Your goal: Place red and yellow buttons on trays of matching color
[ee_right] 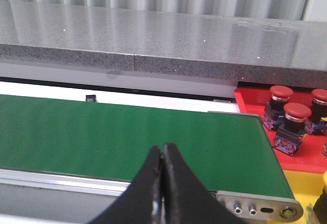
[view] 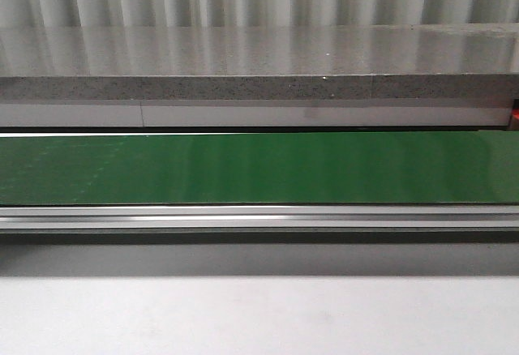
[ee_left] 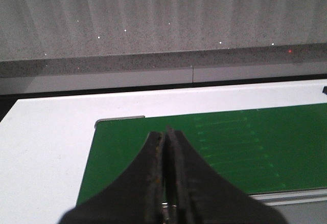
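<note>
Left gripper (ee_left: 164, 137) and right gripper (ee_right: 162, 152) both clenched, empty, over belt (view: 259, 168) | I see no button on belt; red buttons (ee_right: 295, 112) sit in red tray (ee_right: 306, 157) | step: waiting | next: open, grasp arriving button.

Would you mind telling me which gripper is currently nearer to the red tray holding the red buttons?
Right. The right gripper hangs near the belt end beside the red tray; the left gripper sits at the opposite belt end, tray unseen.
</note>
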Robot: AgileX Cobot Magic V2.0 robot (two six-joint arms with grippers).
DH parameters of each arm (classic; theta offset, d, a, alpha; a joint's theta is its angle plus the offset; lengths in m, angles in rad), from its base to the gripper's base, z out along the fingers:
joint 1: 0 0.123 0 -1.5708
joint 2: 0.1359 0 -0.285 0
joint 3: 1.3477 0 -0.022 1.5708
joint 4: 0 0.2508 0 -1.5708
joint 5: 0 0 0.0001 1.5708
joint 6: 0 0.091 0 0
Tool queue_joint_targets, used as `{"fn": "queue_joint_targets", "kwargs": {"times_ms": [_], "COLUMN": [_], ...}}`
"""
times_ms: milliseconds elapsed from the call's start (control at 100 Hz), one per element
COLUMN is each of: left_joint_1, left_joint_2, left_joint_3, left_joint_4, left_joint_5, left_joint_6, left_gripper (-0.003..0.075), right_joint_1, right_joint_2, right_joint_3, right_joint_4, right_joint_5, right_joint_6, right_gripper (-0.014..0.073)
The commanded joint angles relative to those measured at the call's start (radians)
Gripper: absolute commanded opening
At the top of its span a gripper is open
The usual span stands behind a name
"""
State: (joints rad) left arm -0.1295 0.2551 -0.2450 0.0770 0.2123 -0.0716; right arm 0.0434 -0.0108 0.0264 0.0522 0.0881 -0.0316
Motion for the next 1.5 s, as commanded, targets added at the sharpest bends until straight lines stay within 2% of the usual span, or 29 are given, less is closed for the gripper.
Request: {"fn": "queue_joint_targets", "kwargs": {"times_ms": [0, 290, 410, 580, 720, 1490], "left_joint_1": [-0.007, -0.005, 0.025, 0.074, 0.073, 0.073], "left_joint_2": [-0.044, -0.212, -0.268, -0.287, -0.287, -0.287], "left_joint_3": [0.034, 0.236, 0.289, 0.288, 0.288, 0.288], "left_joint_4": [0.016, 0.025, 0.025, 0.028, 0.028, 0.028], "left_joint_5": [-0.152, -0.212, -0.243, -0.268, -0.302, -0.3], "left_joint_6": [-0.026, -0.026, -0.026, -0.026, -0.026, -0.026], "left_gripper": [-0.002, -0.002, -0.002, -0.002, -0.002, -0.002], "right_joint_1": [0.0, 0.0, 0.0, 0.0, 0.0, 0.0], "right_joint_2": [-0.015, -0.015, -0.015, -0.015, -0.015, -0.015], "right_joint_3": [0.002, 0.002, 0.002, 0.002, 0.002, 0.002], "right_joint_4": [-0.011, -0.011, -0.011, -0.011, -0.011, -0.011], "right_joint_5": [-0.083, -0.083, -0.083, -0.083, -0.083, -0.083], "right_joint_6": [0.0, 0.0, 0.0, 0.0, 0.0, 0.0], "right_gripper": [-0.0066, -0.0066, -0.0066, -0.0066, -0.0066, -0.0066]}}
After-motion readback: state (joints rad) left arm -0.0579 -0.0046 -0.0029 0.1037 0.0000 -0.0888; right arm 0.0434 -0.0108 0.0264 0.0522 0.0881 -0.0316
